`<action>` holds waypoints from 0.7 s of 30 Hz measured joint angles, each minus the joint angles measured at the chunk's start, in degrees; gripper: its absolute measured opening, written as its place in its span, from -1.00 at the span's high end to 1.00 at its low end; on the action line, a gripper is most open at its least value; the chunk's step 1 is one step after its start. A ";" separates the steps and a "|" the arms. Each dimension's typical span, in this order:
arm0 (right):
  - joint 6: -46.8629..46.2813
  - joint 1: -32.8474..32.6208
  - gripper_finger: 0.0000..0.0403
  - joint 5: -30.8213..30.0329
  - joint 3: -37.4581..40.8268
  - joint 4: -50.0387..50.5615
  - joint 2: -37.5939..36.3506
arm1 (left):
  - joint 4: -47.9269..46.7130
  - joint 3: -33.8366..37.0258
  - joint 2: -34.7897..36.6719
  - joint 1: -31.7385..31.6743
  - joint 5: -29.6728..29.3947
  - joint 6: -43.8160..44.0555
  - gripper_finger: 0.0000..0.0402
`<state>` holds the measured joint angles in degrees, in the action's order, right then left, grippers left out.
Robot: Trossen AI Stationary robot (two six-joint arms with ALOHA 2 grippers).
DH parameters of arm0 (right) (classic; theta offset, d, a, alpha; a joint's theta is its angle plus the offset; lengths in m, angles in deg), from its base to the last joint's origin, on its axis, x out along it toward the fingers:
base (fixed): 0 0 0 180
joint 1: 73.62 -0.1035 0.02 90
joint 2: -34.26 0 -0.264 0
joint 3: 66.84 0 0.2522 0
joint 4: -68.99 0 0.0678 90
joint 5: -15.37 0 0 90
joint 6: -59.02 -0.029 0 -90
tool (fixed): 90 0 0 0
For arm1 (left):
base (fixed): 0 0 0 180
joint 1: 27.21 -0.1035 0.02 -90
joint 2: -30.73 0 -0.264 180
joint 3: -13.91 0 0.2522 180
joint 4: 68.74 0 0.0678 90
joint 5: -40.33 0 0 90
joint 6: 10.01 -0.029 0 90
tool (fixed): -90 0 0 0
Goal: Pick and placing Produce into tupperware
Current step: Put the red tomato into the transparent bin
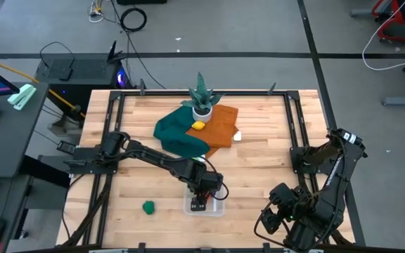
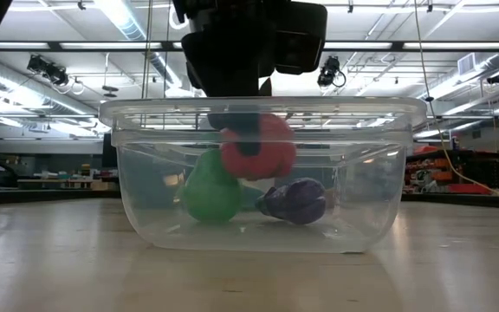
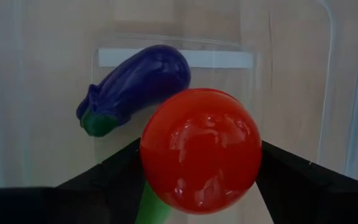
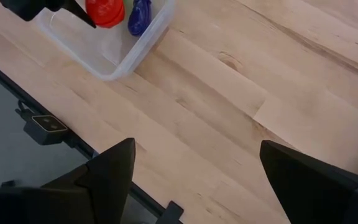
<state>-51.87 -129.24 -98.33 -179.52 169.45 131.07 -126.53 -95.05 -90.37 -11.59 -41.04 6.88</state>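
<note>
The clear tub [image 2: 262, 178] stands near the table's near edge [image 1: 204, 205]. My left gripper [image 1: 201, 195] reaches into it from above, shut on a red toy fruit [image 2: 260, 147]. Under the red piece, a green pear-like toy [image 2: 212, 195] and a purple eggplant [image 2: 294, 201] lie on the tub's floor. The eggplant [image 3: 135, 87] also shows in the left wrist view. A yellow piece [image 1: 198, 126] rests on the orange cloth. A green piece [image 1: 148, 206] lies on the bare wood left of the tub. My right gripper [image 4: 194, 180] waits open at the near right corner. My left gripper pinches the red toy fruit [image 3: 201, 149] between its two fingers [image 3: 120, 168], one on each side of its round body. The fingers come from above, pointing down into the tub. The fruit hangs above the tub's floor, close over the green and purple pieces; whether it touches them I cannot tell.
A spiky green plant in a white pot [image 1: 202, 100] stands at the far middle, beside a teal cloth [image 1: 176, 137] and an orange cloth [image 1: 221, 125]. A small white object [image 1: 237, 136] lies at the orange cloth's right edge. Bare wood stretches right of the tub.
</note>
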 joint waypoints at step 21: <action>0.02 0.00 -0.53 -0.05 0.00 -0.93 0.00 | -1.24 0.01 -1.40 0.00 -0.90 -0.84 -0.33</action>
<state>-51.85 -129.24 -98.38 -179.52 168.52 131.07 -127.77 -95.04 -91.77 -11.59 -41.94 6.05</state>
